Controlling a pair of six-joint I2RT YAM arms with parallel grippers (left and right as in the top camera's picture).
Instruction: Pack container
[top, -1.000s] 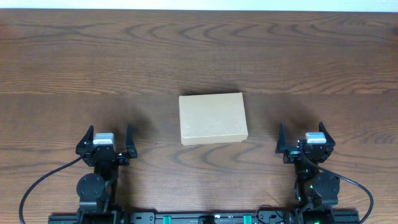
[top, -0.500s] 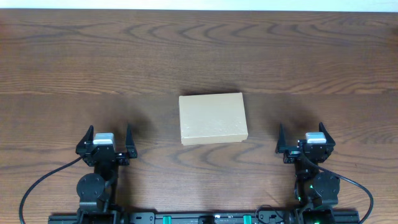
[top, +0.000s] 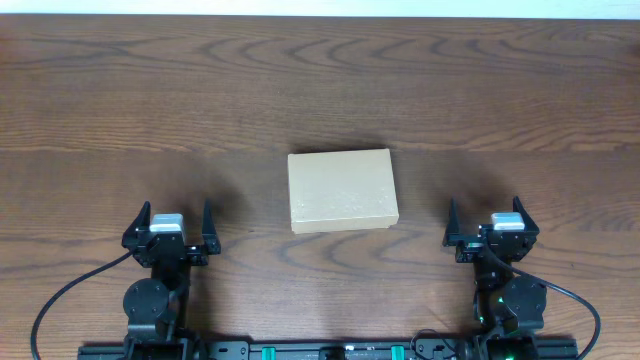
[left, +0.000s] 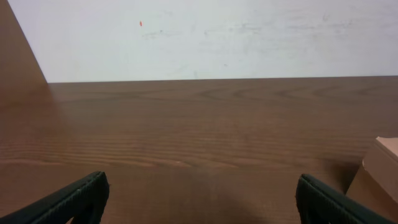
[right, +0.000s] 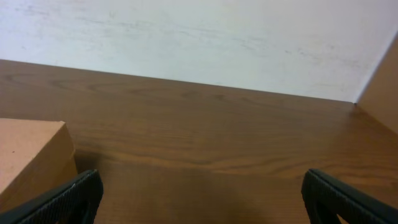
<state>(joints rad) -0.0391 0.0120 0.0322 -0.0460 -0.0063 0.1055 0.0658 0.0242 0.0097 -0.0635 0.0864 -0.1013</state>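
Note:
The container (top: 342, 190), a plain tan cardboard box with its lid down, lies in the middle of the wooden table. Its corner shows at the right edge of the left wrist view (left: 384, 160) and at the left edge of the right wrist view (right: 30, 155). My left gripper (top: 172, 223) stands open near the front edge, left of the box and apart from it. My right gripper (top: 493, 219) stands open on the box's right, also apart. Nothing lies between either pair of fingers (left: 74, 199) (right: 345, 199).
Dark wood-grain table (top: 320, 90) stretches behind and beside the box. A white wall (left: 205, 37) rises past the table's far edge. Black cables (top: 60, 300) run from the arm bases at the front edge.

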